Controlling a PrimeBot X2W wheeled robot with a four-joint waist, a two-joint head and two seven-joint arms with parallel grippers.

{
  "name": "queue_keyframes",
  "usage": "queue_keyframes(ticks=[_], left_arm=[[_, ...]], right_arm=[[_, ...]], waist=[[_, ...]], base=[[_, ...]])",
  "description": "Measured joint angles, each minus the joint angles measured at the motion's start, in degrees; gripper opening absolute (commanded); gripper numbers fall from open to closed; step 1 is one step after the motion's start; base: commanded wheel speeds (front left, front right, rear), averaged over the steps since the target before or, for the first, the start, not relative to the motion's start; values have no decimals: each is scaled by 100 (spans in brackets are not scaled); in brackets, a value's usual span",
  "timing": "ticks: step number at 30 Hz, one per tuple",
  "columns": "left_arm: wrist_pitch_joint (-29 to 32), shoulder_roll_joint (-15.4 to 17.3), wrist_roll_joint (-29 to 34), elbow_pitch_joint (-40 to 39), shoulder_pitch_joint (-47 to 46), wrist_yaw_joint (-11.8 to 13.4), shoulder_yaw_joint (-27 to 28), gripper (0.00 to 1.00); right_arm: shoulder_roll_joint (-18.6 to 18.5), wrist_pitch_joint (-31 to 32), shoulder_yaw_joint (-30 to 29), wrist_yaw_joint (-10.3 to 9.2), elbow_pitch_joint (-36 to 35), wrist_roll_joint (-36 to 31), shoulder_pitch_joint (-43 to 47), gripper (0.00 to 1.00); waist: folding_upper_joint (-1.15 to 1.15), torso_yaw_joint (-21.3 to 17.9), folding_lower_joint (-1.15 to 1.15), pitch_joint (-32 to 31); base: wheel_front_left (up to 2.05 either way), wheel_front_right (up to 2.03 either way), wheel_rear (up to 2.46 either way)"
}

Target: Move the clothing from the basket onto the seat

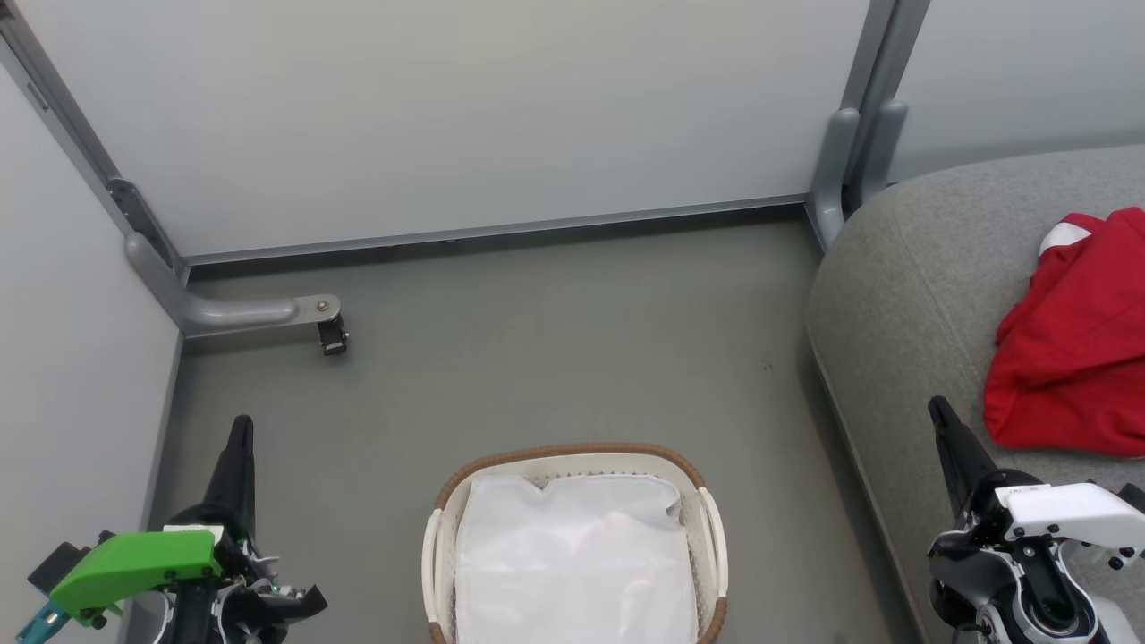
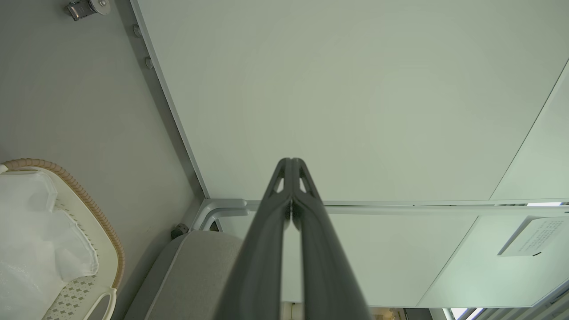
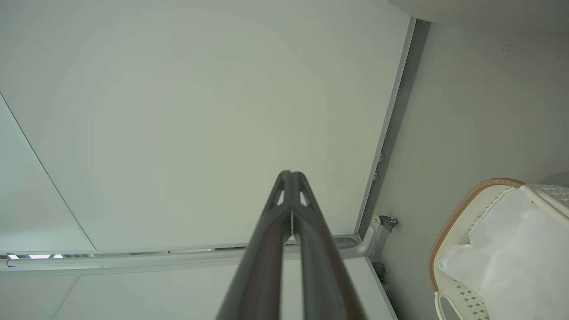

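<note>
Shows the clothing [image 1: 1073, 349], red with a white band, heaped on the grey seat [image 1: 903, 295] at right, well apart from the basket [image 1: 572, 452] standing on the floor [image 1: 555, 340] at bottom centre with its white liner [image 1: 572, 555] inside. Sets the left gripper [image 1: 240, 427] and right gripper [image 1: 937, 410] to either side of the basket, the 2 fingers of each pressed together, empty.

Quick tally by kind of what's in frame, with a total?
Basket: 1
White liner cloth: 1
Seat: 1
Red clothing heap, lying on the seat: 1 (number of garments unclear)
Claws: 2, left claw and right claw, both shut and holding nothing
Total: 6
</note>
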Motion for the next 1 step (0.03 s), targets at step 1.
queue_keyframes(ticks=[1], left_arm=[[0, 0, 0, 0, 0, 0, 0, 0]], right_arm=[[0, 0, 0, 0, 0, 0, 0, 0]], waist=[[0, 0, 0, 0]], base=[[0, 0, 0]])
